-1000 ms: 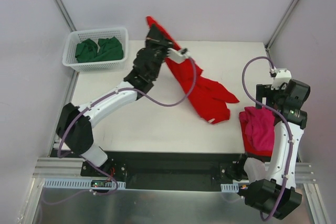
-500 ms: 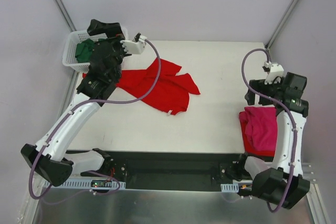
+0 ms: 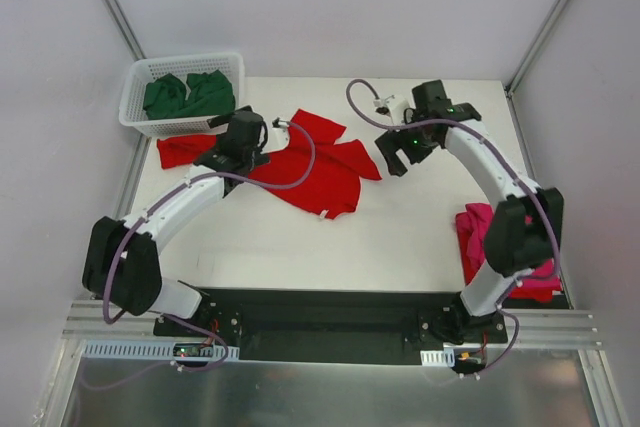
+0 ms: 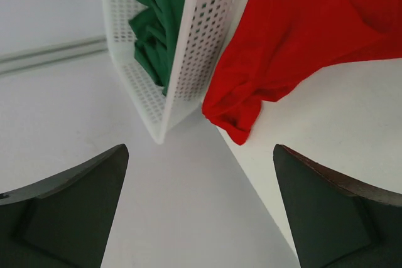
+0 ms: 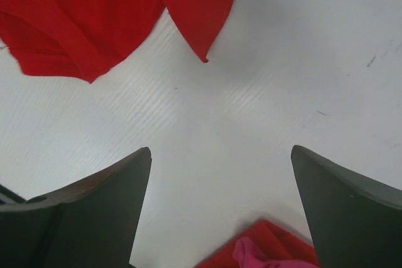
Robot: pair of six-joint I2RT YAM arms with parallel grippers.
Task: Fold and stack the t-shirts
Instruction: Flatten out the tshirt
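Note:
A bright red t-shirt (image 3: pixel 310 167) lies loosely spread and rumpled on the white table, one sleeve reaching left toward the basket (image 3: pixel 175 150). My left gripper (image 3: pixel 232 147) hovers over its left part, open and empty; the left wrist view shows the sleeve end (image 4: pixel 251 92) ahead of the fingers (image 4: pixel 69 211). My right gripper (image 3: pixel 395 155) stands open just right of the shirt's edge (image 5: pixel 188 10), holding nothing. A folded magenta-pink t-shirt (image 3: pixel 482 237) rests on a red one at the right edge, seen too in the right wrist view (image 5: pixel 257 257). Dark green t-shirts (image 3: pixel 188 95) fill the basket.
The white lattice basket (image 3: pixel 135 112) stands at the table's back left corner, its wall close in the left wrist view (image 4: pixel 198 42). Grey walls and metal frame posts enclose the table. Bare table shows in front of the red shirt (image 3: pixel 330 247).
My left gripper opened and let go of the red shirt, which dropped from hanging to lying on the table. The right arm swung from the right edge to beside the shirt.

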